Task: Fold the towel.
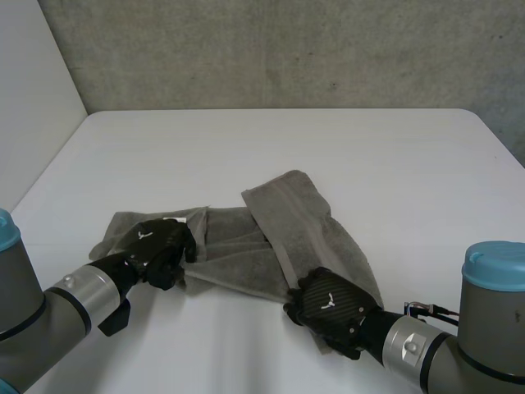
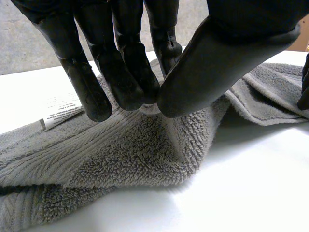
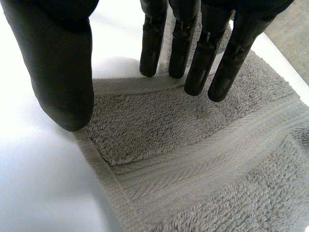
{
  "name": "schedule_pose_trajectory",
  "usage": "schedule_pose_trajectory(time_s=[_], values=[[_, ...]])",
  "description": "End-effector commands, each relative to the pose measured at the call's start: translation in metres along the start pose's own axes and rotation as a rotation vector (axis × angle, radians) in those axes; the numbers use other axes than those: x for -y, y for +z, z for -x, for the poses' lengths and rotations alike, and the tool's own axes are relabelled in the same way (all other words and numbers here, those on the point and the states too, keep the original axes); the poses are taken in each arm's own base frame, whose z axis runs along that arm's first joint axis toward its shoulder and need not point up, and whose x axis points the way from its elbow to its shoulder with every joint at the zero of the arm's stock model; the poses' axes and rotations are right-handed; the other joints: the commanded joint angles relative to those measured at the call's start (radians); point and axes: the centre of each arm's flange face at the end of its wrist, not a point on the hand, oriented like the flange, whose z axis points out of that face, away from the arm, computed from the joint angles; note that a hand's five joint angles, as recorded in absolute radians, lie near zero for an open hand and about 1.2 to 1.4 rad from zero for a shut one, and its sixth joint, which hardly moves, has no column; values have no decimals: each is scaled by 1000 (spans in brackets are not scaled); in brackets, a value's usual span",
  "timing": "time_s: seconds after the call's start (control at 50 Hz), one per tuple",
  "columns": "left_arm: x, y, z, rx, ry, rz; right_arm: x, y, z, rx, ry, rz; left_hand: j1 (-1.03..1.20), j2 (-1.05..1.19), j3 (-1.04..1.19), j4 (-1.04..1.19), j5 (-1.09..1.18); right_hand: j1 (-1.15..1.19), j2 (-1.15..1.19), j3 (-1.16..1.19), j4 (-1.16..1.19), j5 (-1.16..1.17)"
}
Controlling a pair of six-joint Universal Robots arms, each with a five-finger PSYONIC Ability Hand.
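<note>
Grey towel [image 1: 279,238] lying crumpled on the white table [image 1: 328,139], closer to the near edge than to the far one and roughly midway between the side edges.

Nearest the near edge, the right hand [image 1: 332,308] sits over the towel's near right corner. Its wrist view shows the fingers straight and spread away from the thumb, fingertips along the hem and the thumb above the corner itself. It grips nothing. The pose suggests a hand placed either to pin this corner flat or to close on it.

Slightly farther in and toward the left edge, the left hand [image 1: 160,246] is on the towel's left end. Its fingers and thumb are brought together on a raised ridge of pile beside the white label [image 2: 60,113], a pinch that appears meant to lift that end.

Between the hands the cloth is bunched. A flap [image 1: 283,201] lies turned over toward the far edge at a slant, so the outline is not yet a rectangle.

With an end under each hand, the likely purpose is to spread the cloth before any clean fold. The fold proper is judged not yet begun.

Beyond the towel the table is bare up to the concrete wall [image 1: 287,49].
</note>
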Motion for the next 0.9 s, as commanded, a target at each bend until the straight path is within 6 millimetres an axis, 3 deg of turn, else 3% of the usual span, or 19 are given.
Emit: schedule_pose_trajectory(time_s=[0.02,0.12,0.26,0.72,0.76,0.8,0.82,0.86,0.88,0.9], values=[[-1,0,0,-1,0,2,-4,3,2,9,-24,9,99,65,59,33,73,-15,-30,-20,-27,12],[-2,-1,-1,-3,-2,6,-4,4,1,9,-25,3,99,65,59,33,73,103,87,97,91,130],[-2,-1,-1,-4,-2,6,-3,5,-1,3,-17,1,99,65,59,33,73,478,462,472,466,505],[-3,-1,-2,-4,-3,9,0,8,-15,-49,-11,-4,99,65,59,33,73,824,808,818,812,851],[-3,-1,-2,-4,-1,8,0,10,-22,-80,4,-7,99,65,59,33,73,824,808,818,812,851],[-3,-1,-2,-4,-2,9,-1,12,-46,-183,78,-5,99,65,59,33,73,824,808,818,812,851],[-3,-1,-2,-4,-2,9,-1,12,-46,-183,79,-5,99,65,59,33,73,824,808,818,812,851],[-3,-1,-1,-3,-2,9,-7,10,-84,-343,176,-6,99,65,59,33,73,824,808,818,812,851],[-3,-1,-1,-3,-2,9,-7,10,-84,-344,177,-6,99,65,59,33,73,824,808,818,812,851],[-3,-1,-1,-3,-2,7,-12,6,-105,-433,227,-4,99,65,59,33,73,824,808,818,812,851]])
